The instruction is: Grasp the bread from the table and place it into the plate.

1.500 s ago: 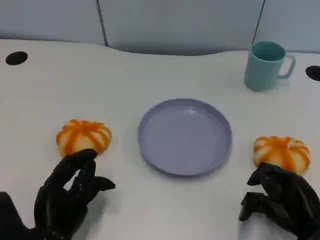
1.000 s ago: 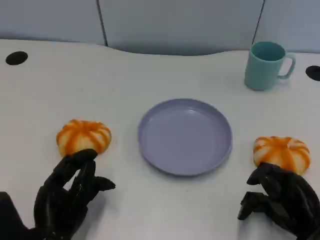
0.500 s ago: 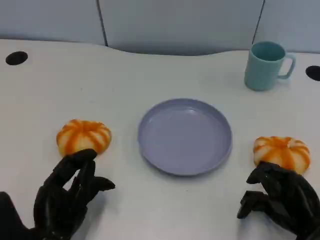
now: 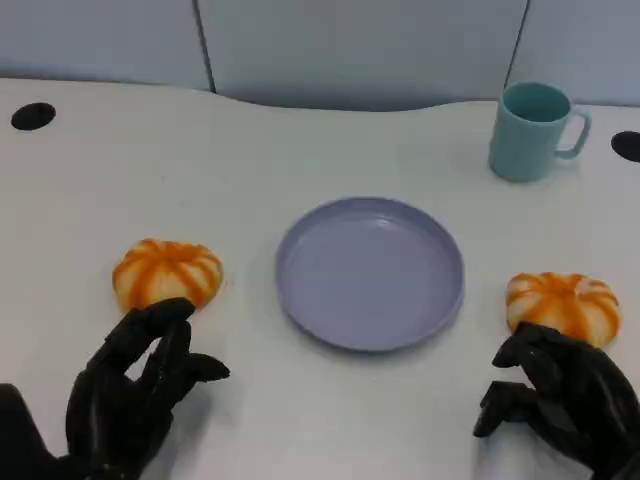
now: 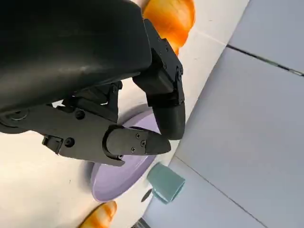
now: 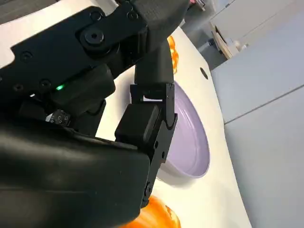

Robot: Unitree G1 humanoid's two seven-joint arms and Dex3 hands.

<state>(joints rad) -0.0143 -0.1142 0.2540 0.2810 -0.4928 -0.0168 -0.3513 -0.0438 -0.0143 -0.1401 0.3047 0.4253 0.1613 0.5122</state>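
Note:
Two orange-striped round breads lie on the white table. The left bread (image 4: 167, 272) is just beyond the fingertips of my left hand (image 4: 135, 395), whose fingers are bent and mostly closed and hold nothing. The right bread (image 4: 563, 305) sits right in front of my right hand (image 4: 560, 400), which also holds nothing, its fingers apart and loosely bent. Between the breads stands the purple plate (image 4: 370, 272) with nothing on it. The left wrist view shows the left bread (image 5: 171, 16) past my fingers and the plate (image 5: 121, 178) further off. In the right wrist view the right bread (image 6: 156, 216) lies beside my hand, near the plate (image 6: 190, 142).
A teal mug (image 4: 535, 130) stands at the back right, well beyond the plate. Two black round holes (image 4: 33, 116) mark the table's far corners. A grey wall panel runs along the back edge.

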